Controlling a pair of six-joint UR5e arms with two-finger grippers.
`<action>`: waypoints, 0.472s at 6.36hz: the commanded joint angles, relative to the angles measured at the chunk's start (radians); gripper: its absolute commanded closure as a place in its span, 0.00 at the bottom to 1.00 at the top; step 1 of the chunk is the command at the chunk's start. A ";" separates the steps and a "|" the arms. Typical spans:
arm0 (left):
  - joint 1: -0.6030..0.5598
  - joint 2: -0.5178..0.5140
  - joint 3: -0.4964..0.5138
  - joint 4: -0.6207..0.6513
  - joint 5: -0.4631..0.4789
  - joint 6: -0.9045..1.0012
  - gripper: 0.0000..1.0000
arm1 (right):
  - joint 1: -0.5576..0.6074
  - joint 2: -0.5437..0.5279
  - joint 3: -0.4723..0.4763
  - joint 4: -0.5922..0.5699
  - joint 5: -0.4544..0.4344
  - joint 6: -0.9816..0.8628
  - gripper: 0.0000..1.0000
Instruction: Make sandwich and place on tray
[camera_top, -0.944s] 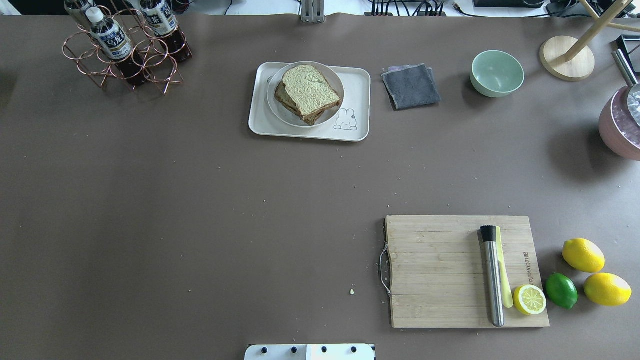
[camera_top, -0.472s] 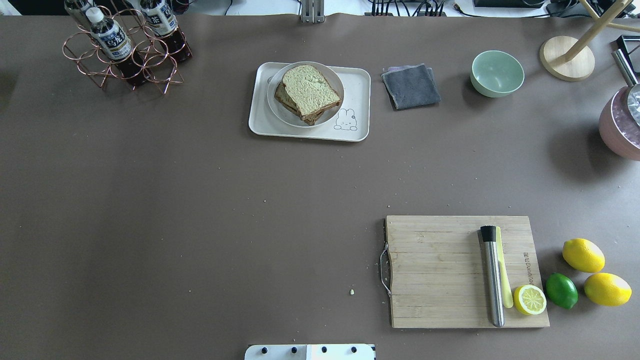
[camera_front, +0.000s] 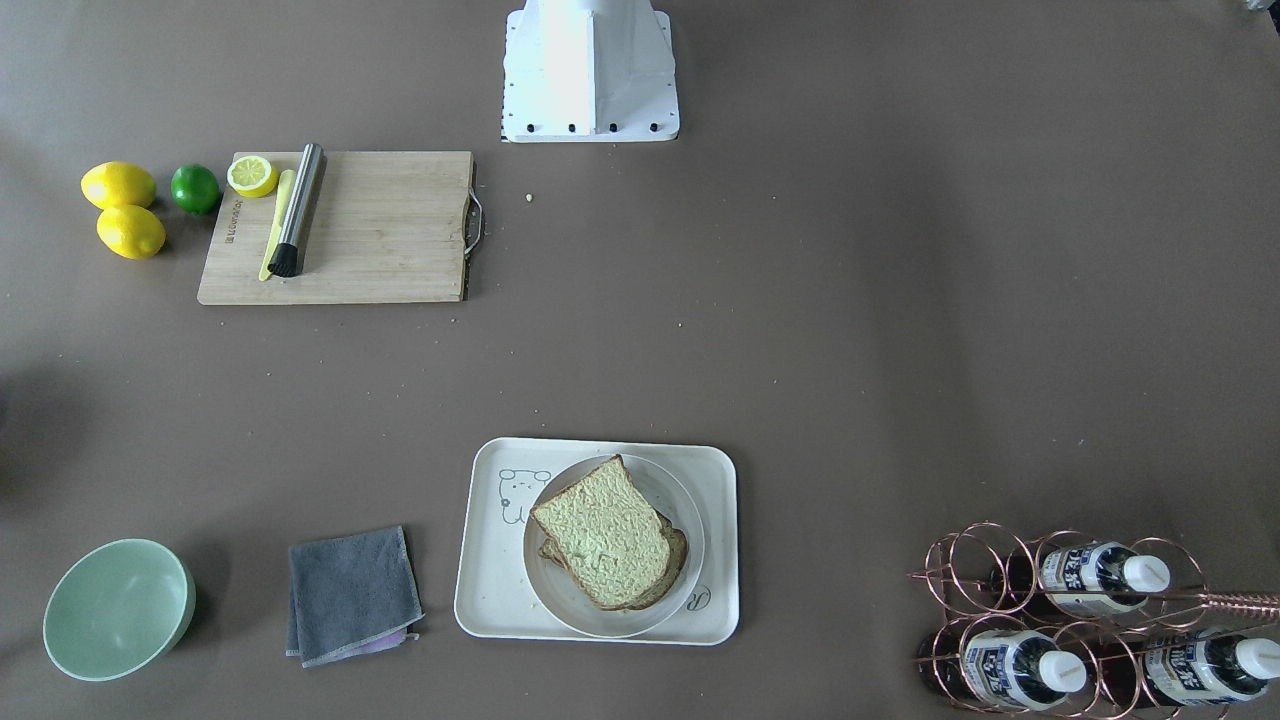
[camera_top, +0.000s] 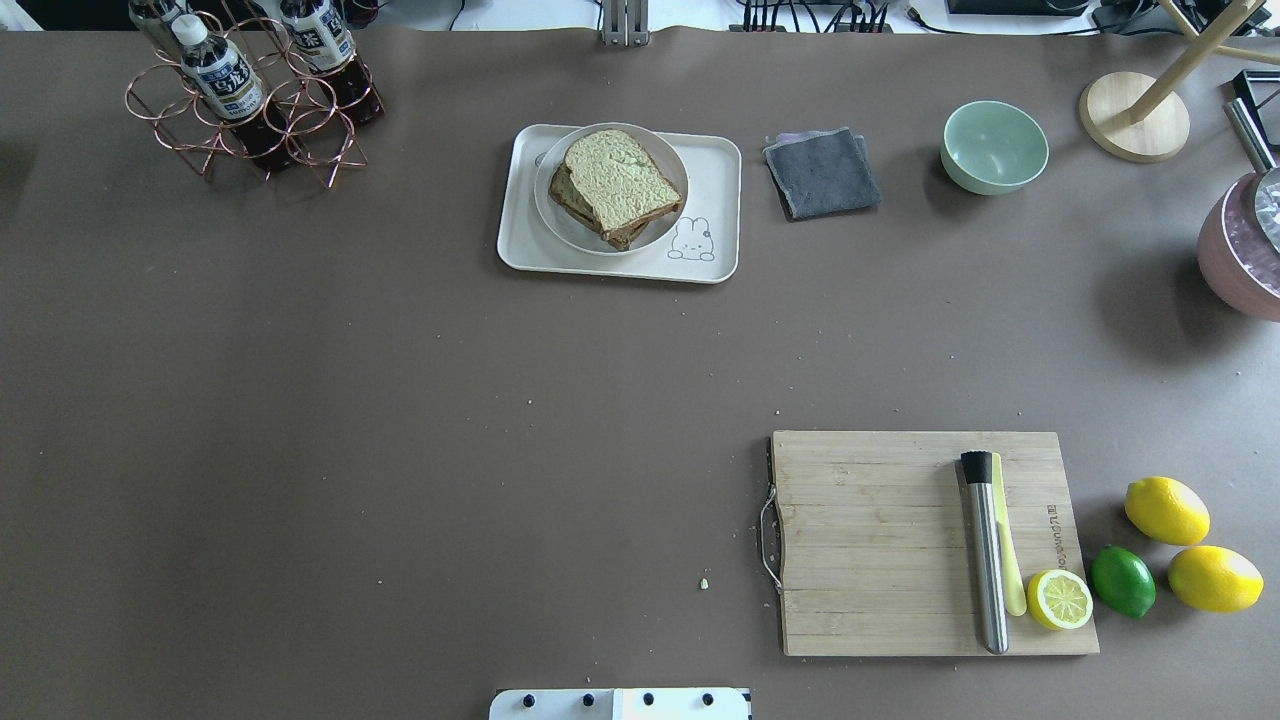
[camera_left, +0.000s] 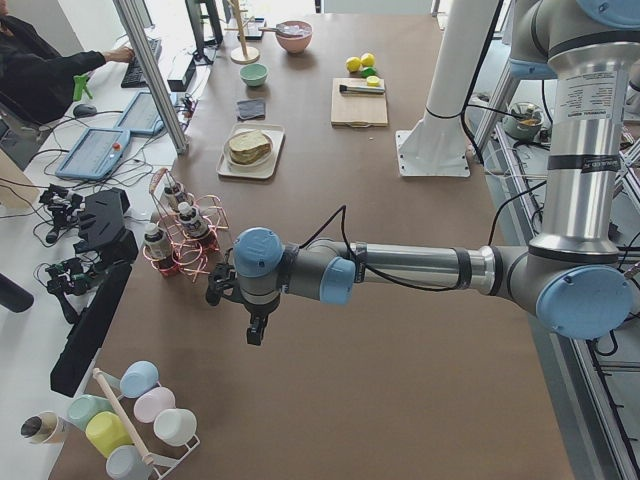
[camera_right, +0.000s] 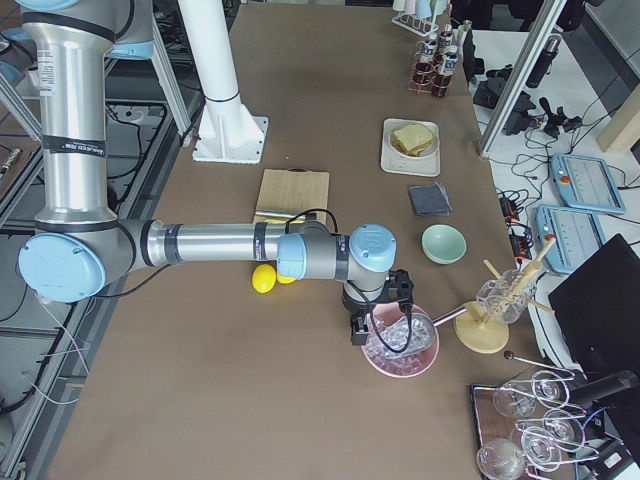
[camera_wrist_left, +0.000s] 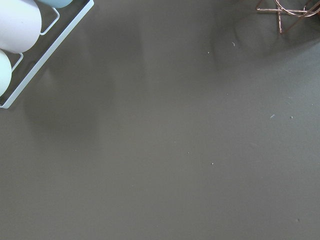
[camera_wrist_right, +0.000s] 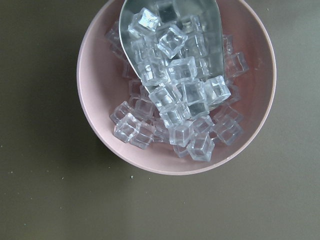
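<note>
Counting two bread slices (camera_top: 620, 178), one plate (camera_top: 565, 228), one tray (camera_top: 712, 170); left pincer (camera_left: 254, 336) and right pincer (camera_right: 357, 335): open and empty.

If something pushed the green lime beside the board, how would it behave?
The lime is round and lies loose on the table, so it would probably roll, not slide. Its glossy skin looks slippery to pinch. A half lemon and a lemon lie close, so it might bump one.

left gripper (camera_left: 250, 325): bare table (camera_left: 300, 400) under fingers (camera_left: 256, 332), bottle rack (camera_left: 185, 240) and mug rack (camera_left: 140, 420) flanking. right gripper (camera_right: 372, 325): bare table beneath fingers, ice bowl (camera_right: 405, 350) just beside.
</note>
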 joint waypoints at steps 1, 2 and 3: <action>0.000 0.000 0.001 0.001 0.002 -0.004 0.02 | 0.000 0.002 0.000 0.000 0.000 0.000 0.00; 0.000 0.000 0.001 0.001 0.002 -0.004 0.02 | 0.000 0.008 0.000 0.000 0.000 0.000 0.00; 0.000 0.000 0.002 0.001 0.002 -0.004 0.02 | 0.000 0.008 -0.002 0.000 0.000 0.000 0.00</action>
